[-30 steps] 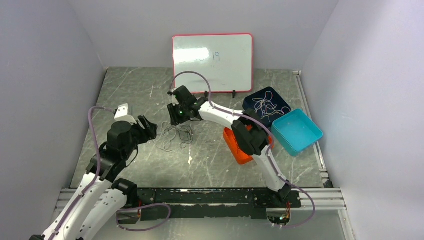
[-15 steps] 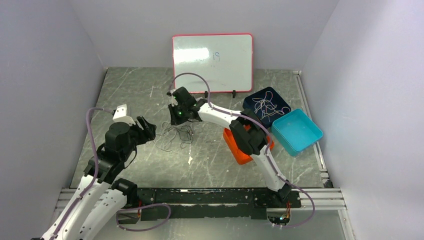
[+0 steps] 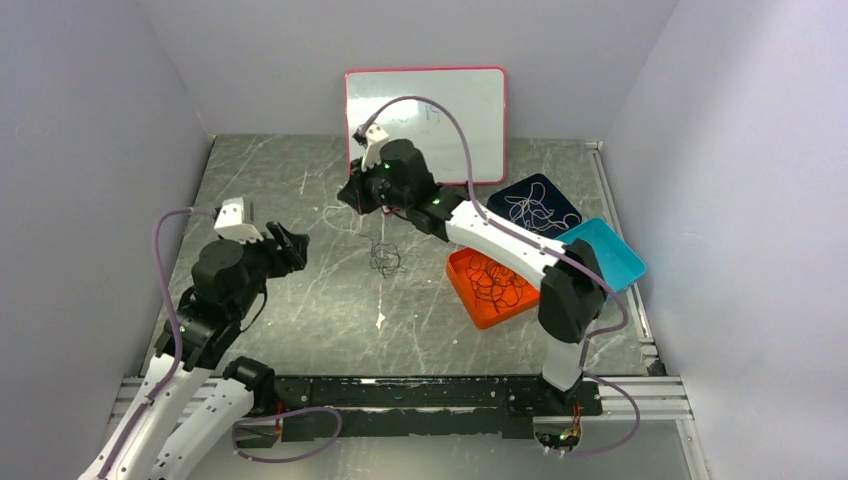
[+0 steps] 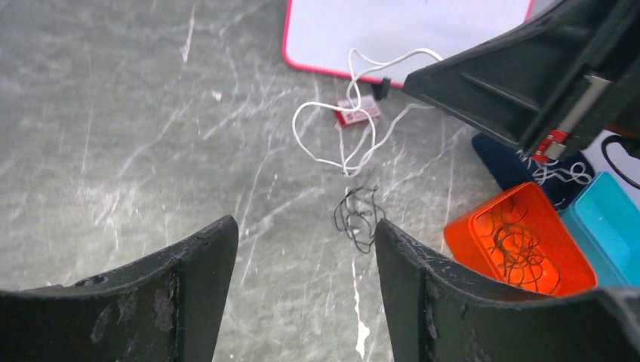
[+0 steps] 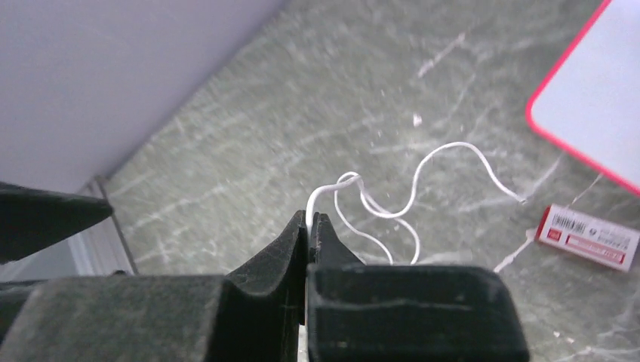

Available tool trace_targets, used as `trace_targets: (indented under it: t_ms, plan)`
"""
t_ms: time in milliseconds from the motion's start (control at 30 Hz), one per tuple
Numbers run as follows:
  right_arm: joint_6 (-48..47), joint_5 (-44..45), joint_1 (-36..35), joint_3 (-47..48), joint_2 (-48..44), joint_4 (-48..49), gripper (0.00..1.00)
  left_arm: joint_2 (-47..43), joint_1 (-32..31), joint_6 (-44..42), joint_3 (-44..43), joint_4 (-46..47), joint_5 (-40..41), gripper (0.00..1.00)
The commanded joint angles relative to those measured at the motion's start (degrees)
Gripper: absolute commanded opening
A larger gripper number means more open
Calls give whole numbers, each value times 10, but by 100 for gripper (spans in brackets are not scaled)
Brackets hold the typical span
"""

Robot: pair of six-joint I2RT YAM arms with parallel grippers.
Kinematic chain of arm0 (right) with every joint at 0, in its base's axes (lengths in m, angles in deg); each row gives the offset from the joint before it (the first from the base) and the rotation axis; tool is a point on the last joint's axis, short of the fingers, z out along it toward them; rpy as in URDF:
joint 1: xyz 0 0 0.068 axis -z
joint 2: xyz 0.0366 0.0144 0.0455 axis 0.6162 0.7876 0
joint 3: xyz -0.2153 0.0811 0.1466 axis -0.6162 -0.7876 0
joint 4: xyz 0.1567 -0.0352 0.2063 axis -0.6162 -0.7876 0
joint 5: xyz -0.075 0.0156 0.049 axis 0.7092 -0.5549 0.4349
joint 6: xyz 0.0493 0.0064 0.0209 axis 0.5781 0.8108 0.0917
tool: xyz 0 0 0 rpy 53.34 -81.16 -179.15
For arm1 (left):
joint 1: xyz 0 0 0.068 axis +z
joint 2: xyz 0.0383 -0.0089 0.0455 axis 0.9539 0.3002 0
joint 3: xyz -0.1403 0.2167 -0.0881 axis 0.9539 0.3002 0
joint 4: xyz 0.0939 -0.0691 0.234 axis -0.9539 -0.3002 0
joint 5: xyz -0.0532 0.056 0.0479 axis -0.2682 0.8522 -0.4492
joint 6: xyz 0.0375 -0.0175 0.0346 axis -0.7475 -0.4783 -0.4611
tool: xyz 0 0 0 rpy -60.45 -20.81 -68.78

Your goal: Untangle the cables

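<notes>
Pinching white cable (image 5: 456,144), R tool (image 5: 309,221) clamped

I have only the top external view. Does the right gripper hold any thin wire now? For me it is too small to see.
Observer: Yes. In the right wrist view the right gripper is shut on a thin white curly wire, whose loops trail from the fingertips.
Operator: And the left gripper, does it hold anything?
Observer: No. The left wrist view shows the left gripper open and empty, facing a small tangle of thin black wire that lies on the grey marbled table.
</notes>
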Motion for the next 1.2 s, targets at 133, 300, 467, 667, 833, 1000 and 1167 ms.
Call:
trace_targets:
  t_ms: [133,300,467,667,833,1000,1167]
  plan:
    - [5,15,-2,-11,-93,19,0,29,4,-90,-76,74,-27,73]
    - [4,-5,-2,9,-118,-9,0,39,3,-133,-78,137,-106,74]
    - [-19,-50,-2,50,-124,-64,0,75,4,-195,-109,166,-256,76]
    - [-12,-102,-2,68,-137,-95,0,111,4,-214,-122,199,-315,99]
    - [11,-133,-2,57,-153,-75,0,147,4,-218,-112,253,-334,100]
    - [40,-166,-2,45,-168,-55,0,179,4,-204,-101,320,-354,98]
    - [77,-200,-2,12,-193,-10,0,206,3,-190,-82,364,-346,96]
